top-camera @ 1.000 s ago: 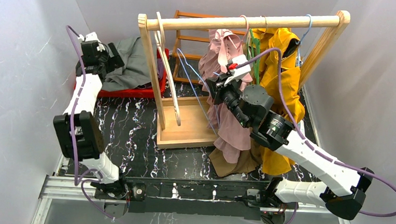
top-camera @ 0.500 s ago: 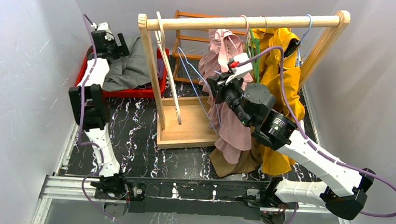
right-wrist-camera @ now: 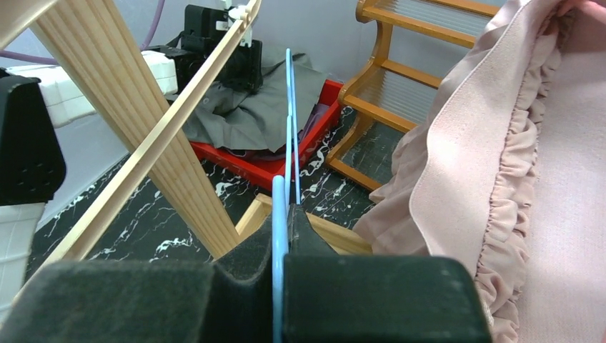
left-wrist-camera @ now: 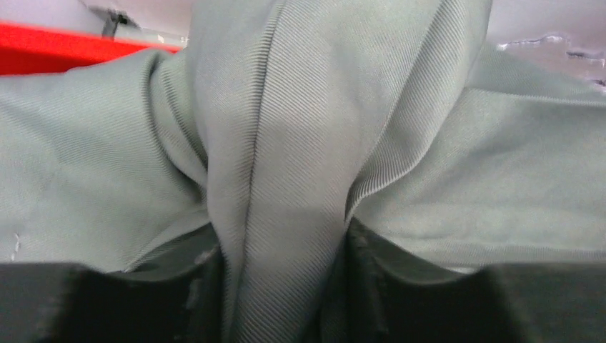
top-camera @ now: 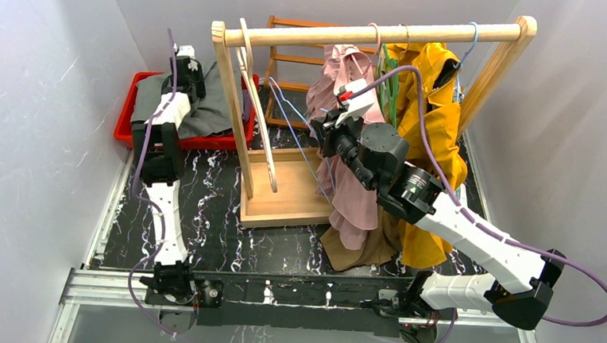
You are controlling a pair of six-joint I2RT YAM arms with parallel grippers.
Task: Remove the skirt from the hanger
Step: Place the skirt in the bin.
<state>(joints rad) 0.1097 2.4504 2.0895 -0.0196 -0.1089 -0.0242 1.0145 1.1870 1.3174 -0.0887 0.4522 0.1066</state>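
Note:
The grey skirt lies crumpled in the red bin at the back left, off the hanger. My left gripper reaches down into it. In the left wrist view its jaws pinch a raised fold of the grey skirt. My right gripper is shut on the thin blue wire hanger, which is bare and slants beside the rack's left post. The right wrist view shows the hanger clamped between the pads, with the skirt and the bin beyond.
A wooden clothes rack with a plank base stands mid-table. From it hang a pink ruffled dress, a yellow garment and an empty wooden hanger. A wooden shelf stands behind, brown cloth lies below.
My left arm swung back and right over the bin, and its open jaws closed on a fold of the grey skirt. My right arm shifted slightly, still holding the blue hanger.

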